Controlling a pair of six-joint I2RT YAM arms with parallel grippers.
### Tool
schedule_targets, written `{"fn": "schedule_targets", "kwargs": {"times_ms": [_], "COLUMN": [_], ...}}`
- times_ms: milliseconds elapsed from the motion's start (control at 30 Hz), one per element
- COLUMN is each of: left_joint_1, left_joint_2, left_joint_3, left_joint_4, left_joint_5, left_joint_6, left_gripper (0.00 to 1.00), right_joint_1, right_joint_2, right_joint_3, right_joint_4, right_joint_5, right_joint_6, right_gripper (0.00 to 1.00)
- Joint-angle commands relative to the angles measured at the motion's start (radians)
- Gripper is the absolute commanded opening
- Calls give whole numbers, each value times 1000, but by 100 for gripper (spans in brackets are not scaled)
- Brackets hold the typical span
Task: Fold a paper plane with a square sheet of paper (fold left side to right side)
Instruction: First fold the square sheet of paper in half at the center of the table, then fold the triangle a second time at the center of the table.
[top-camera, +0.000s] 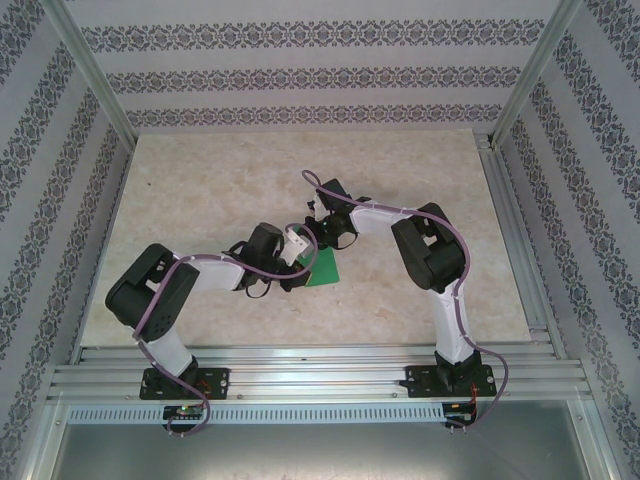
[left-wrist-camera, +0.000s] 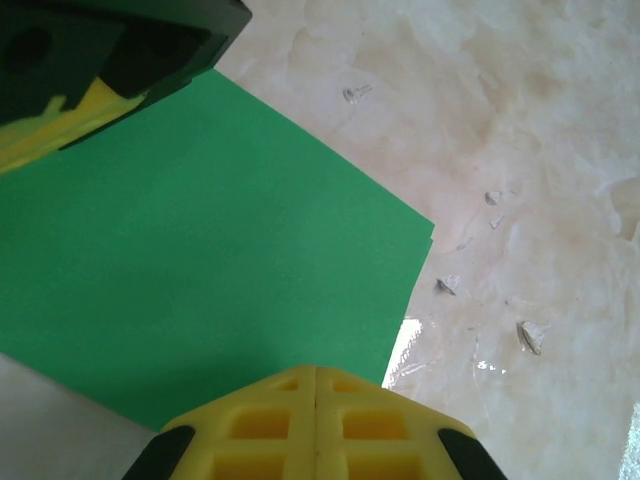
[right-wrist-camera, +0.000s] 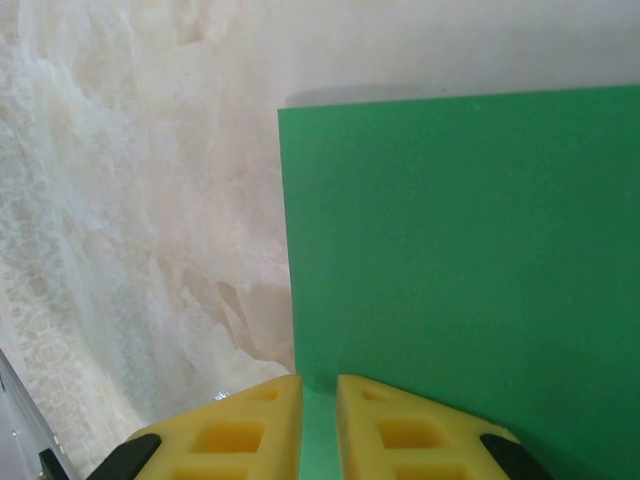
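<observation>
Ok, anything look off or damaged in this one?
One corner of the green paper shows two layers slightly out of line, one edge peeking past the other. Small pale flakes or chips dot the table beside it; I can't tell what they are. Nothing else stands out.

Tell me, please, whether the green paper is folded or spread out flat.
Folded over, it appears: the green paper shows two slightly offset edges at its corner in the left wrist view. The crease itself cannot be seen.

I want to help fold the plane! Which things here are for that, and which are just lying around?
For the job: green square sheet of paper, left hand, right hand.
Just lying about: small pale flakes on the table.
</observation>
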Motion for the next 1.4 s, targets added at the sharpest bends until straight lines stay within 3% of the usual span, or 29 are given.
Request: {"fn": "schedule_targets", "kwargs": {"times_ms": [0,600,767,933,1100,1200,1367], "left_joint_1": [-10,-93,-93,-93,-83,-65,-54], "left_joint_2": [26,-52,-149,-349,-489,-471,-322], "left_joint_3": [10,-174,-210,-152,-102,-84,2], "left_joint_4": [66,104,109,-13,-118,-108,-120], "left_joint_5": [1,-25,-23,-52,-159,-171,-164], "left_joint_6": [22,-112,-147,-158,-148,-193,-307], "left_gripper": [5,6,8,16,36,40,37], "right_joint_1": [10,11,12,8,-25,-54,-95], "right_joint_2": [46,45,28,-65,-221,-311,-413], "right_joint_3": [-1,-10,-3,29,-5,-79,-261], "right_joint_4": [-92,-81,-68,-95,-147,-170,-157], "right_joint_5": [72,70,48,53,102,129,122], "right_joint_6": [-24,-24,-21,-47,-83,-107,-107], "right_gripper": [18,18,19,29,43,49,48]}}
